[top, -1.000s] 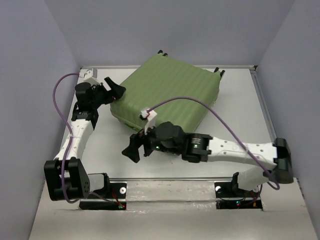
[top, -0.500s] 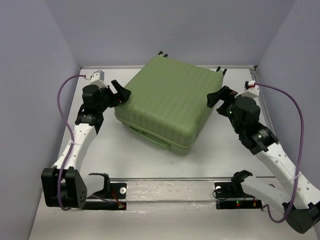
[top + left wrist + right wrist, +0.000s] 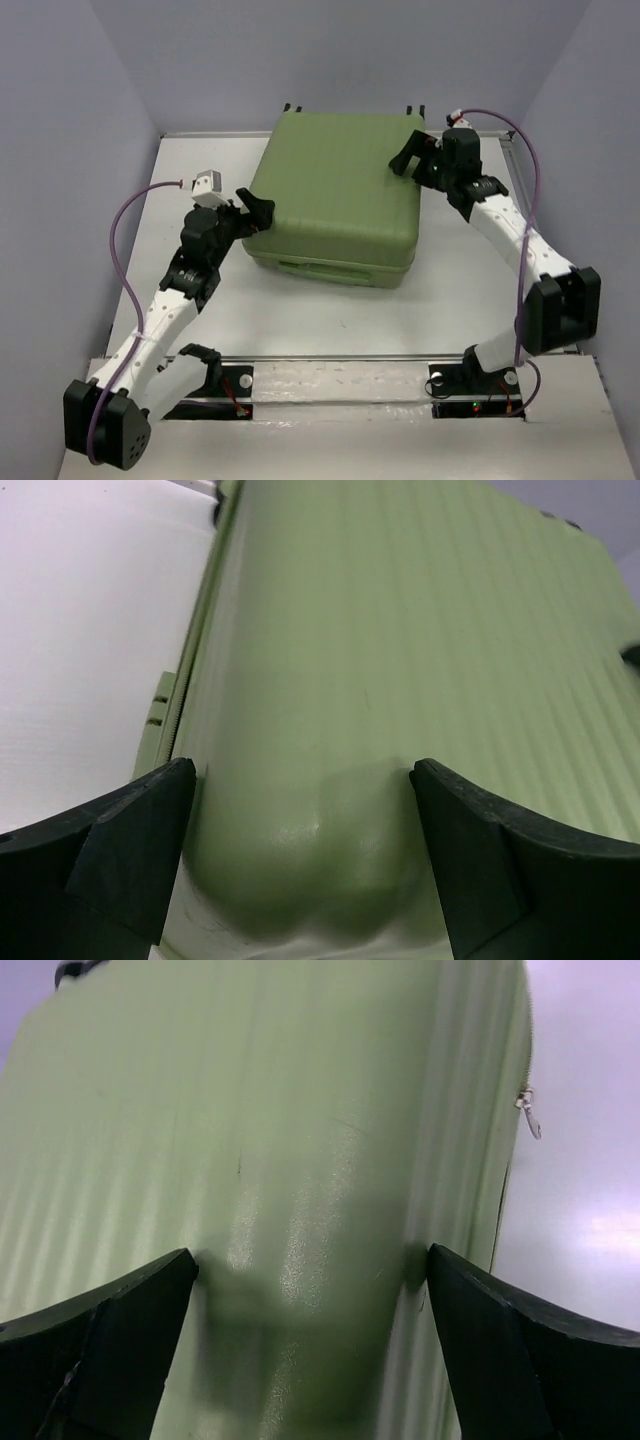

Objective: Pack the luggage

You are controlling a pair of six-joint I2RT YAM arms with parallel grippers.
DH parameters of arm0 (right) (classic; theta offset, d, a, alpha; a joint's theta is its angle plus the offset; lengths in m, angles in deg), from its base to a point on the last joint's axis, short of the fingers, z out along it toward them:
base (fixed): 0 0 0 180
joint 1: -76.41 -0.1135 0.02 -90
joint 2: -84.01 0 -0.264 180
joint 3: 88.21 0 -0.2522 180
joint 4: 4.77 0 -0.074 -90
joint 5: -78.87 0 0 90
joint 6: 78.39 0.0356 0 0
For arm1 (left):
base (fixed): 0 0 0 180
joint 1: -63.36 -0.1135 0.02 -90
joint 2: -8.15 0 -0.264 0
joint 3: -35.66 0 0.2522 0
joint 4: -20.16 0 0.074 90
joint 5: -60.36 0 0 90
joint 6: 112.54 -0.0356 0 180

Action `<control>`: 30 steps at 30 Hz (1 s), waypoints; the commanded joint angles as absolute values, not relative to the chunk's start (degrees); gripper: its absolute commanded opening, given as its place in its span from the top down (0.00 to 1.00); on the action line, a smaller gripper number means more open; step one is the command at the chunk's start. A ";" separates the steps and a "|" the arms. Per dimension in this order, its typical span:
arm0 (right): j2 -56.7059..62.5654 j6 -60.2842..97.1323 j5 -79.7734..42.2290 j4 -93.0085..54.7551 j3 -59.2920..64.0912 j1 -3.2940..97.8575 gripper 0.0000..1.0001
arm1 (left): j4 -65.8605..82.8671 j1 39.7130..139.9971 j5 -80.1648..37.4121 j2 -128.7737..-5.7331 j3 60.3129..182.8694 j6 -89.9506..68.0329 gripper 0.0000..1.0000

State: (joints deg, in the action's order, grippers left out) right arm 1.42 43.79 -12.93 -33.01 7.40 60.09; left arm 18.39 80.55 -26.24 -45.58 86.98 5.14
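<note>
Found the luggage (image 3: 335,190) shut and lying flat, ribbed shell up, at the far middle of the table (image 3: 300,310), with black wheels (image 3: 290,107) at its far edge. Saw the left gripper (image 3: 258,212) at the near-left corner of the luggage with jaws spread wide, and in the left wrist view a finger (image 3: 120,850) on each side of the rounded corner. Saw the right gripper (image 3: 412,158) at the far-right corner, likewise wide open, with fingers (image 3: 100,1350) flanking the shell. Could not tell, perhaps because of the close blur, whether any finger touched the shell. Noted a zip pull (image 3: 527,1112) hanging at the side seam. Held nothing in either gripper.
</note>
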 commanded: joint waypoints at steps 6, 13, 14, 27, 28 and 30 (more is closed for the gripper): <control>-25.31 46.50 -58.85 -25.03 -21.61 54.96 0.00 | 15.98 106.23 -19.26 -42.12 80.97 19.38 0.04; -31.12 47.12 -57.02 -31.43 -37.52 55.58 0.00 | 15.98 111.26 -22.52 -40.19 84.92 19.83 0.04; -31.56 47.03 -56.23 -32.32 -38.76 56.19 0.00 | 15.63 111.26 -22.95 -40.10 86.76 19.13 0.04; -28.41 43.17 -54.29 -41.99 -55.39 63.40 0.00 | 3.24 106.70 -30.61 -44.58 110.14 9.90 0.01; -26.05 40.73 -53.59 -42.00 -54.25 63.40 0.00 | 1.76 103.12 -30.17 -45.19 111.63 9.55 0.01; -23.75 38.34 -51.40 -42.52 -51.88 63.40 0.01 | 1.13 98.27 -25.81 -45.81 114.28 9.63 0.01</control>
